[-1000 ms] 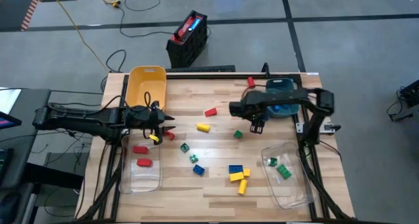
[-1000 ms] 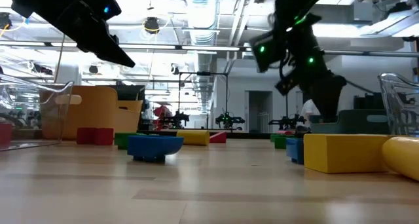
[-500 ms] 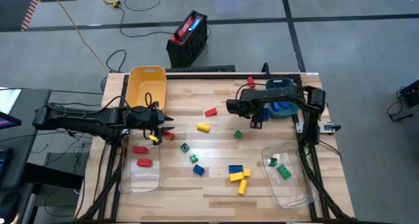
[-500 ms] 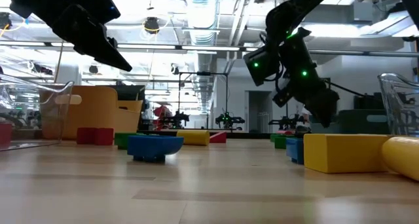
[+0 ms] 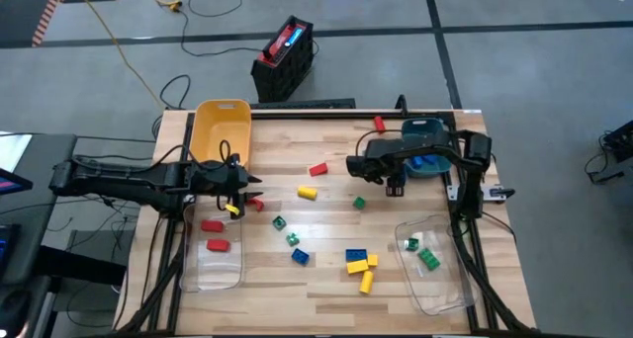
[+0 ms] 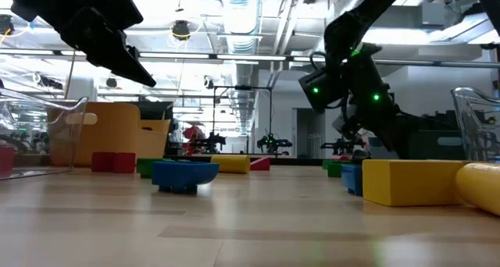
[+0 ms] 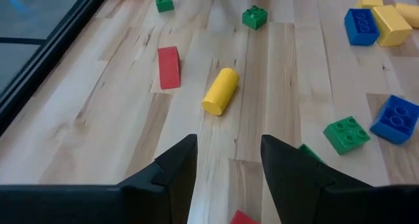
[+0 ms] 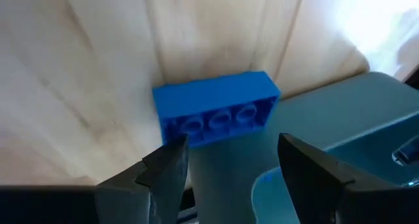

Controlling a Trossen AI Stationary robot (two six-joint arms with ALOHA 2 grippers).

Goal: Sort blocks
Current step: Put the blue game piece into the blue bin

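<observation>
Loose blocks lie over the wooden table: a red one (image 5: pixel 317 168), a yellow cylinder (image 5: pixel 307 192), green ones (image 5: pixel 359 202), and a blue and yellow cluster (image 5: pixel 358 262). A blue block (image 8: pixel 216 116) lies hollow side up against the teal bin's (image 5: pixel 425 142) wall. My right gripper (image 8: pixel 229 165) hangs open just above it, one fingertip on either side, and no touch shows. In the high view my right gripper (image 5: pixel 394 185) is beside the teal bin. My left gripper (image 7: pixel 226 165) waits open over the table's left part (image 5: pixel 237 192), with nothing between its fingers.
A yellow bin (image 5: pixel 222 130) stands at the far left. A clear bin (image 5: pixel 213 259) at the near left holds red blocks. A clear bin (image 5: pixel 435 269) at the near right holds green ones. Blue pieces lie in the teal bin. Bare wood lies along the near edge.
My right gripper has sunk toward the table beside the teal bin and has rolled about its wrist, staying open. The blocks lie as before.
</observation>
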